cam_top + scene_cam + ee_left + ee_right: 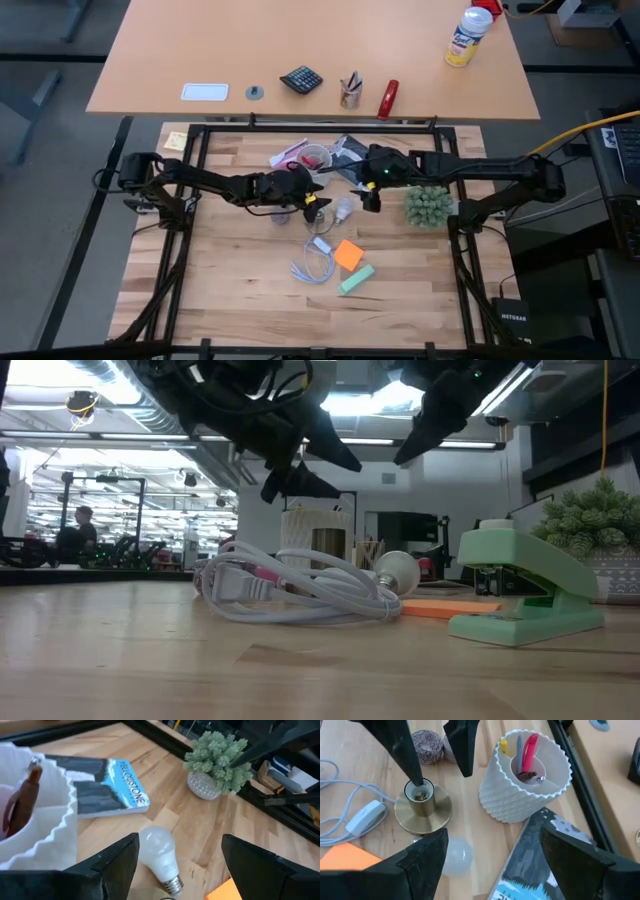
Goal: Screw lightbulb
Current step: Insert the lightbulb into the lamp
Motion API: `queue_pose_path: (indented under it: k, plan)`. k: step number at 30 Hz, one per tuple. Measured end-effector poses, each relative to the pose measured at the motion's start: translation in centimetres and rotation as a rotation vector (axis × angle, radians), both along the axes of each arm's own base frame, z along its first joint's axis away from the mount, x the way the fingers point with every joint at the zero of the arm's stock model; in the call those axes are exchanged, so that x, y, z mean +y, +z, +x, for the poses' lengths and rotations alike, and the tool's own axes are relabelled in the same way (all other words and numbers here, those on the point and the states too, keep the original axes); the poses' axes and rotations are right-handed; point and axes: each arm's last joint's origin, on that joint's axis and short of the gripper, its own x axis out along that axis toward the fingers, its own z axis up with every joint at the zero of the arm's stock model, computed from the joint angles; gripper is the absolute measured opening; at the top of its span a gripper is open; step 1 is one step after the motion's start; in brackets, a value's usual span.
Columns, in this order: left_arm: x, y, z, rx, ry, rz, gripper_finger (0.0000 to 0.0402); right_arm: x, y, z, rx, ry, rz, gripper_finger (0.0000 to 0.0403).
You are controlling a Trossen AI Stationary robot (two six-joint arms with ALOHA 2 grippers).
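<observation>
The white lightbulb [159, 851] lies on its side on the wooden table, its metal screw base [174, 884] pointing away from the ribbed cup; it also shows in the high view [343, 208] and the low view [400, 571]. A brass lamp socket [422, 806] stands upright beside it. My left gripper [180, 870] is open above the table, its fingers on either side of the bulb and apart from it. In the right wrist view one of those fingers [405, 750] overlaps the socket. My right gripper [495, 865] is open and empty above the bulb and a book.
A white ribbed cup [525, 775] with pens stands by the socket. A blue book [107, 790] lies beside it. A small potted plant [428, 205] is at the right. A looped white cord [315, 262], orange notes [348, 254] and a green stapler [356, 279] lie nearer.
</observation>
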Motion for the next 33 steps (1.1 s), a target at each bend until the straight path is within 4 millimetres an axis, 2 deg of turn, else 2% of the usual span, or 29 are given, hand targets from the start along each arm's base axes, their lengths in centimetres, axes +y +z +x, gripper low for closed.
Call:
queue_pose_path:
  k: [10, 22, 33]
  plan:
    - [0.2, 0.0, 0.0, 0.032, -0.040, 0.107, 0.0274, 0.0, -0.1, -0.1, 0.004, -0.040, 0.044, 0.0319]
    - [0.2, -0.1, 0.0, 0.079, -0.107, 0.264, 0.0274, 0.1, -1.0, -1.1, 0.120, -0.099, 0.109, 0.0319]
    - [1.8, 0.0, -0.2, 0.105, -0.095, 0.341, 0.0274, 0.1, -1.0, -1.2, 0.100, -0.217, 0.197, 0.0319]
